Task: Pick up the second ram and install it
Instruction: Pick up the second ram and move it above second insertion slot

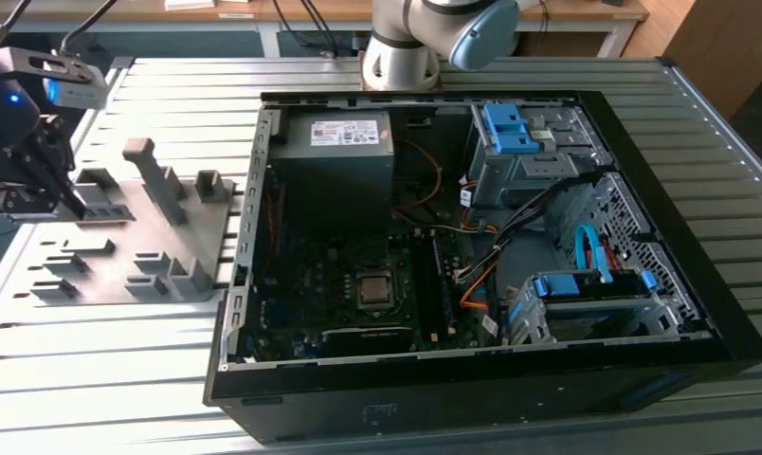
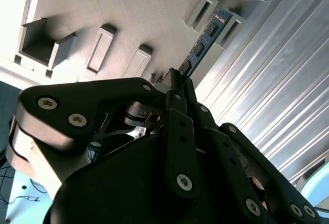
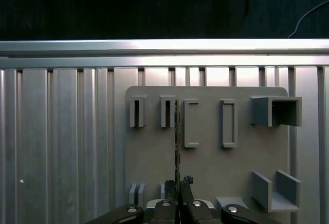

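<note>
The black gripper pinches the thin, dark green-blue second ram edge-on at the gray plastic holder plate — pick-up seemingly under way; installation remains undone — the open black computer case stands well apart.

No print is legible: the white label on the power supply carries lines too small to read.
</note>
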### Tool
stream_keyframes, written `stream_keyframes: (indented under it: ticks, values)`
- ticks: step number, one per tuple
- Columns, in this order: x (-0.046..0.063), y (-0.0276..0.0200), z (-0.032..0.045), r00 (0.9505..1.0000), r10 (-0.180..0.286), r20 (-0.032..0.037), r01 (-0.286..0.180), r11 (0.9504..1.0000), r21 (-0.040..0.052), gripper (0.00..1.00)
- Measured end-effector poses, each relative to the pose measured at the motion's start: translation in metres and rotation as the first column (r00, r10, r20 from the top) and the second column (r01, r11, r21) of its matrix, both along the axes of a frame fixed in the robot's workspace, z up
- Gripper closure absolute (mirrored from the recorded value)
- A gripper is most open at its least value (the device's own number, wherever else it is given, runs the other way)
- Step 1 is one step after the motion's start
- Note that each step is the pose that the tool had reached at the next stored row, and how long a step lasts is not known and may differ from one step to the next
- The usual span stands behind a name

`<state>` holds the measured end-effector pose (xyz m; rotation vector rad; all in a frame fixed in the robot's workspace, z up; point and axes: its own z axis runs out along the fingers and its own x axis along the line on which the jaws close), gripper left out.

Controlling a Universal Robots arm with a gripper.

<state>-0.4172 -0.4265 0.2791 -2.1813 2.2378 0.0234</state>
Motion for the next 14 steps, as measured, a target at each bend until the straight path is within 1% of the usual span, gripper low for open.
stream_keyframes:
  ticks: [5, 14]
  values:
    - [0.0, 0.0, 0.0058, 1.0, 0.0, 0.0, 0.0, 1.0, 0.0048, 0.86]
    - [0.0, 0.0, 0.0169, 1.0, 0.0, 0.0001, 0.0, 1.0, 0.0094, 0.86]
